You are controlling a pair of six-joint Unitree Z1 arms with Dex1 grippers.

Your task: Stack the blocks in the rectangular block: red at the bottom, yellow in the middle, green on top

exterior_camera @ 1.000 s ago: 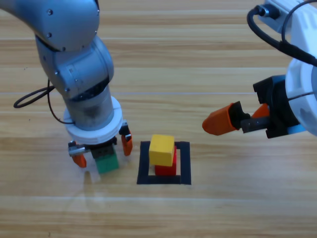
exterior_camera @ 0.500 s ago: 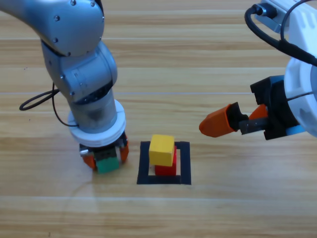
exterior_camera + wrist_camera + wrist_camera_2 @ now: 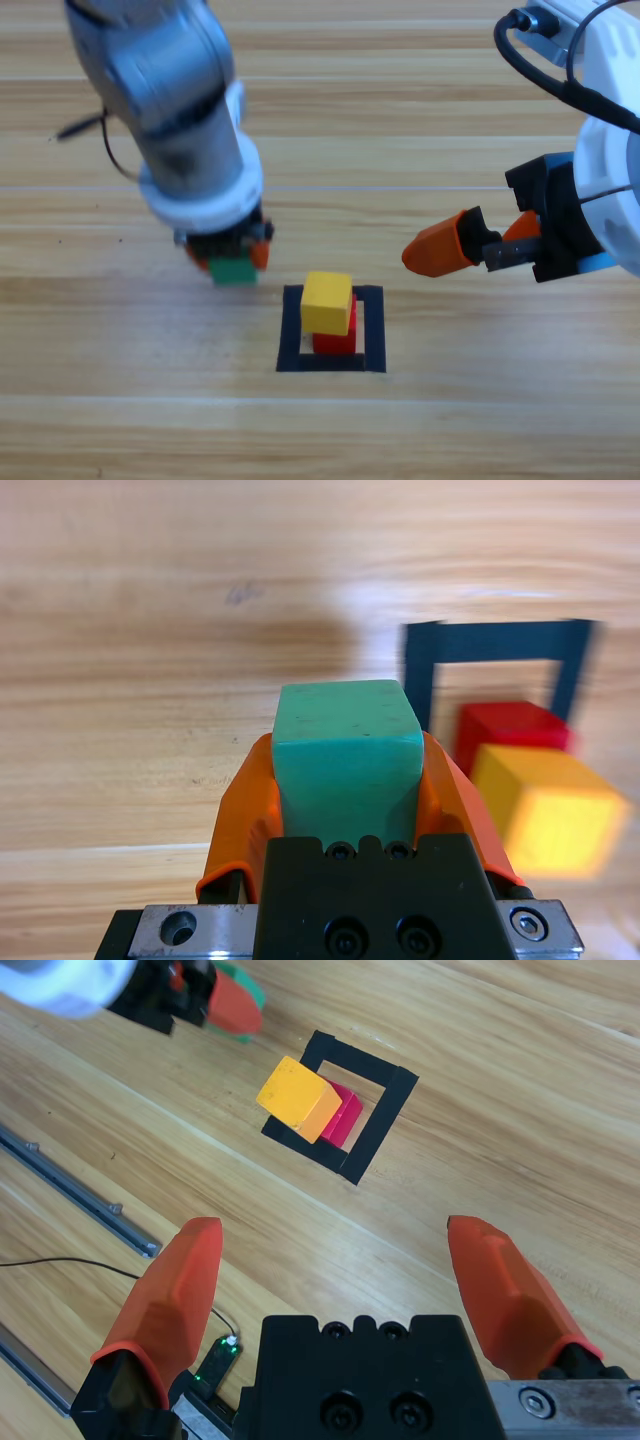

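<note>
My left gripper [image 3: 232, 262] is shut on the teal-green cube [image 3: 233, 270] and holds it above the table, left of and a little behind the rectangular block. The left wrist view has that green cube [image 3: 345, 748] clamped between both orange jaws. The rectangular block is a dark tape outline [image 3: 290, 335]. Inside it the yellow cube [image 3: 327, 302] rests on the red cube [image 3: 338, 338], sitting slightly askew toward the left. My right gripper [image 3: 455, 247] hovers open to the right of the stack, and from its wrist view [image 3: 335, 1232] the yellow cube [image 3: 298, 1098] and red cube [image 3: 343, 1115] lie ahead.
Bare wooden table surrounds the tape outline [image 3: 385, 1110]. A black cable [image 3: 85, 125] trails behind the left arm. Two metal rails [image 3: 75, 1185] run along the table's edge in the right wrist view.
The left gripper closed on the green cube, lifted it off the table and carried it back and slightly right. The right arm has hardly moved.
</note>
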